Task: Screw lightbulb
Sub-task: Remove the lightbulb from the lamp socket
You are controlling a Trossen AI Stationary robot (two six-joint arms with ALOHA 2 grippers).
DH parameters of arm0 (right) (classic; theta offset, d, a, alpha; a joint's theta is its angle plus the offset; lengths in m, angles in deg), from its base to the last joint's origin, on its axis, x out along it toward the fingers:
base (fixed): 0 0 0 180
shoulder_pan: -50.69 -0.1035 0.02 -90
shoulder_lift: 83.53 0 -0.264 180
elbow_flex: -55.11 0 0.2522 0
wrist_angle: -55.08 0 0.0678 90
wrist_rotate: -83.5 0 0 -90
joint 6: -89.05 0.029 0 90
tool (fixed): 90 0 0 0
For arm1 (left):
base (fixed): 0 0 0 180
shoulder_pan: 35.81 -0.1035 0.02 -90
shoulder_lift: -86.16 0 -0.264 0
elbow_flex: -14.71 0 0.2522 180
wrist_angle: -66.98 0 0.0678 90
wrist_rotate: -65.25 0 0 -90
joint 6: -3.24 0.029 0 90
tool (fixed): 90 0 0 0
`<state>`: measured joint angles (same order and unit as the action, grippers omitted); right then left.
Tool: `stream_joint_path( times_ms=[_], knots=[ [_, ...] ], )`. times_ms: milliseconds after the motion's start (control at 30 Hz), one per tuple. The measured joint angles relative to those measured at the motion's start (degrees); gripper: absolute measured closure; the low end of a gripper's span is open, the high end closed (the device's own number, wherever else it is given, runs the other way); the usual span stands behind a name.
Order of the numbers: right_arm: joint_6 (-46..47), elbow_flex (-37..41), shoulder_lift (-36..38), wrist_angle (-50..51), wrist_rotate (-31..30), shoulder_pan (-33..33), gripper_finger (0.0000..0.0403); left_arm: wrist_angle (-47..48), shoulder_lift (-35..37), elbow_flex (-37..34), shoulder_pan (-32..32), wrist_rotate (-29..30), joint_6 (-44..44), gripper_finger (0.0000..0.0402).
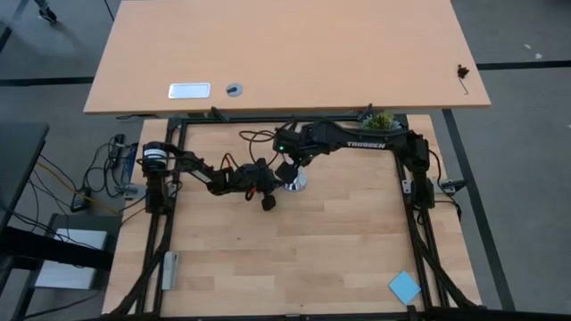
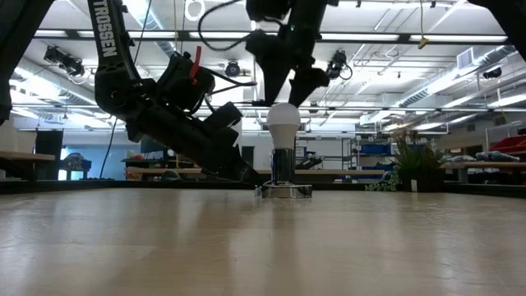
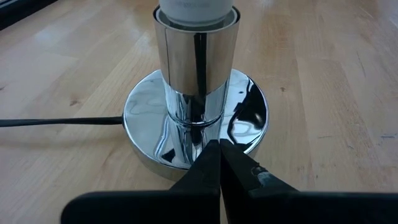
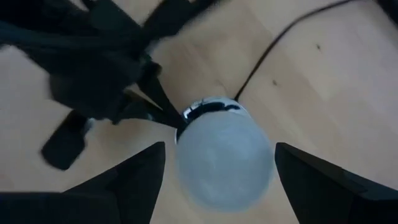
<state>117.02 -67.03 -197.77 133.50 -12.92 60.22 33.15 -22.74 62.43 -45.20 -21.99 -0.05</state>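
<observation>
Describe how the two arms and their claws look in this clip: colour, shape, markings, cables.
Both arms are dark, jointed and slim. The right arm carries white TROSSEN lettering and a small green light near its wrist. The left arm trails thin dark cables and shows a red part in the low view. The left claw has black fingers tapering to points; the right claw has broad, dark, wedge-shaped fingers.

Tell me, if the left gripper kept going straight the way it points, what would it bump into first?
Most likely the shiny lamp base. The left gripper has its jaws shut and points right at the base's bottom edge, almost touching. The lightbulb sits higher up, out of its path.
</observation>
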Motion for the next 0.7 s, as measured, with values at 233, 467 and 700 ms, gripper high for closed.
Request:
stream_joint_path(
  times_ms=[233,467,700],
  knots=[
    [-0.6,5.1,0.2,-4.1,-0.6,0.2,0.0098,0.0,0.0,0.0,0.0,0.0,0.0,0.0400],
    [-26.0,4.6,0.1,-4.3,0.8,0.7,0.0125,0.0,0.0,0.0,0.0,0.0,0.1,0.0400],
    [-53.9,4.4,0.1,-6.1,0.9,2.0,0.0126,0.0,0.0,0.0,0.0,-0.1,0.2,0.0400]
  ],
)
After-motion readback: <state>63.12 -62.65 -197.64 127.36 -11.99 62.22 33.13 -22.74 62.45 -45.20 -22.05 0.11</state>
